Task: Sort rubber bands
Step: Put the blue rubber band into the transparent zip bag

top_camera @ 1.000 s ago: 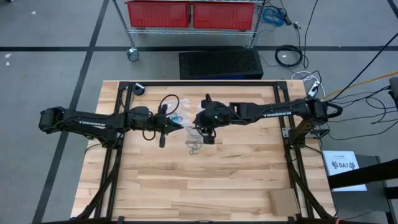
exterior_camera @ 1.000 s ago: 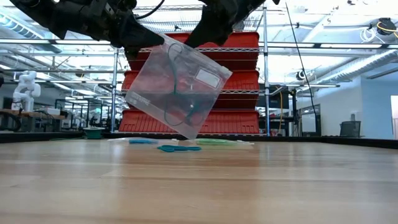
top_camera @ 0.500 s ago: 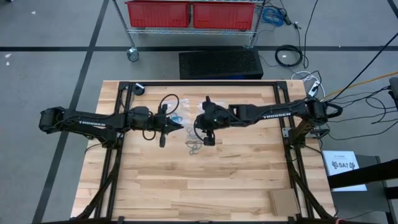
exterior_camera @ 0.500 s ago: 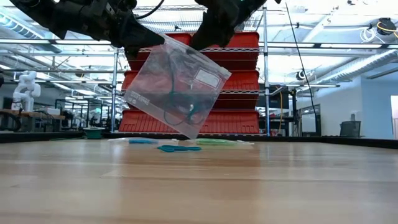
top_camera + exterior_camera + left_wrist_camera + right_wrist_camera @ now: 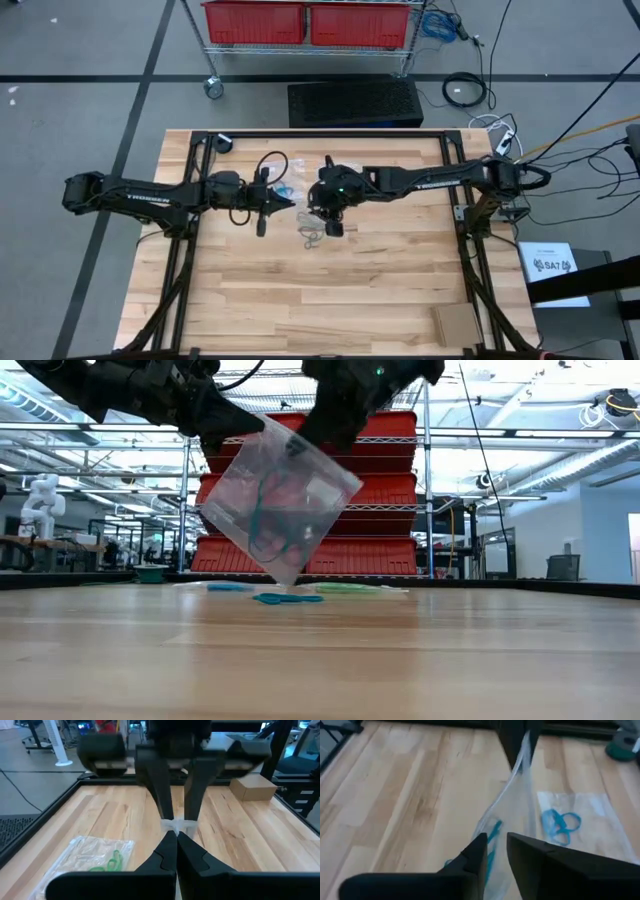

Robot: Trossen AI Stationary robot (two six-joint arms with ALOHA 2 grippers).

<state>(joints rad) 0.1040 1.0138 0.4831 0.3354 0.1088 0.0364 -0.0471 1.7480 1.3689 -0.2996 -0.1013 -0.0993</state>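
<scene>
A clear plastic bag [image 5: 290, 510] hangs above the table's middle with teal and dark rubber bands [image 5: 262, 520] inside it. My left gripper [image 5: 175, 837] is shut on its edge. My right gripper [image 5: 495, 847] comes down at the bag's top edge from the right side, fingers nearly together around the film. A few loose rubber bands [image 5: 312, 238] lie on the wood just below. Two more clear bags lie flat on the table, one holding green bands [image 5: 102, 862] and one holding blue bands [image 5: 560, 825]. My left gripper pinches the bag's bunched top edge [image 5: 175, 826] between its two shut fingers, coming almost level from the table's left. The bag hangs below it, tilted and clear of the table. My right gripper has the bag's film [image 5: 512, 795] running between its fingertips [image 5: 479, 851], slanting down from the right. Whether it has one wall or both cannot be told.
Black frame rails [image 5: 200, 160] run along the table's sides and far edge. A small cardboard box [image 5: 455, 322] sits at the near right corner. The near half of the wooden top [image 5: 330, 300] is bare.
My right gripper has sunk a little and shifted toward the table's left, closer to my left gripper. The hanging bag has drawn narrower and turned, and the bands inside it have slid toward its left side.
</scene>
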